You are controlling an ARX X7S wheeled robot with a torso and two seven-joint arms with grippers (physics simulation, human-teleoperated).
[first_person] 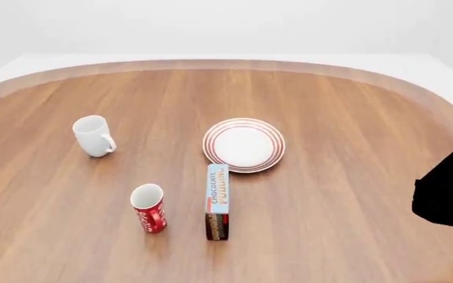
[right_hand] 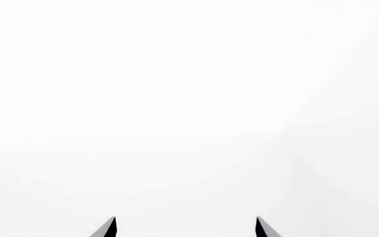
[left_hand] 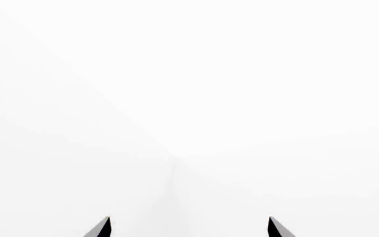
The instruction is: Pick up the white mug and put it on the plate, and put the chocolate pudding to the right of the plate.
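Nothing's done yet. The mug (first_person: 94,135), plain glossy white, sits well left of the plate (first_person: 244,145), which is bare. The pudding (first_person: 217,200) stands just in front of the plate. My left gripper (left_hand: 188,231) and right gripper (right_hand: 184,231) are both spread, holding nothing, aimed at blank wall.

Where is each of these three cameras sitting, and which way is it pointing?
Head view: from the robot's head, looking forward and down on the wooden table with the white mug, plate, chocolate pudding and red cup; a dark piece of the right arm shows.
Left wrist view: near the left gripper, facing blank white walls; only two dark fingers show, apart.
Right wrist view: near the right gripper, likewise facing white, fingers apart.
Both wrist views share bare white surroundings, with no table in sight.
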